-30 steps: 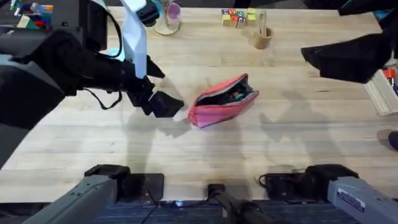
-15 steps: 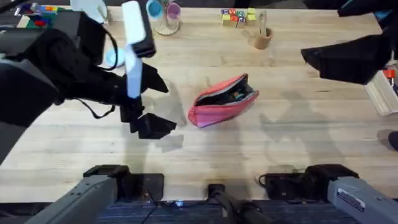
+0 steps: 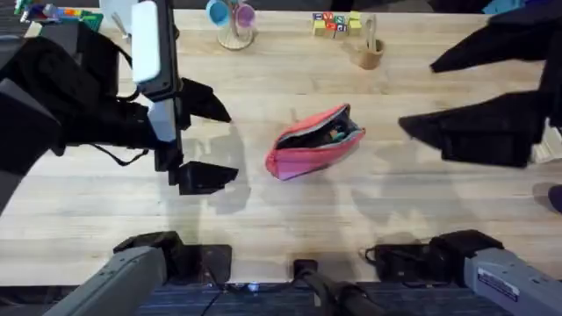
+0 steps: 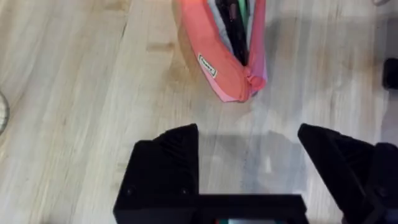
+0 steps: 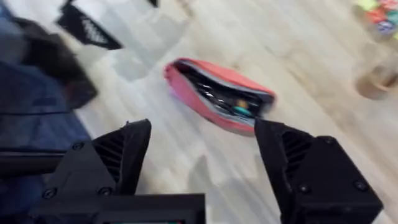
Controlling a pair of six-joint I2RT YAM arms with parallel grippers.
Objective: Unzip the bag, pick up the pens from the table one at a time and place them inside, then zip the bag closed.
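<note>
Step in hand, judged: pens look loaded, zip-closing remains.

Pink pencil pouch (image 3: 314,142) lies mid-bench (image 3: 290,219), zipper mouth gaping; dark pens plus green item inside (image 4: 235,28). No loose pens seen on bench.

Left end effector (image 4: 249,165): fingers spread wide, empty, just beside pouch's tapered end.

Right end effector (image 5: 202,165): wide open, empty, hovering near pouch.

Next move calls for: one end effector pins pouch end, other finds zipper pull; pull not discernible.

Pouch: soft fabric, slumped, white label on side.

One pink bag (image 3: 314,142) lies on one table (image 3: 290,219), with two grippers, left (image 3: 204,140) and right (image 3: 421,132)
</note>
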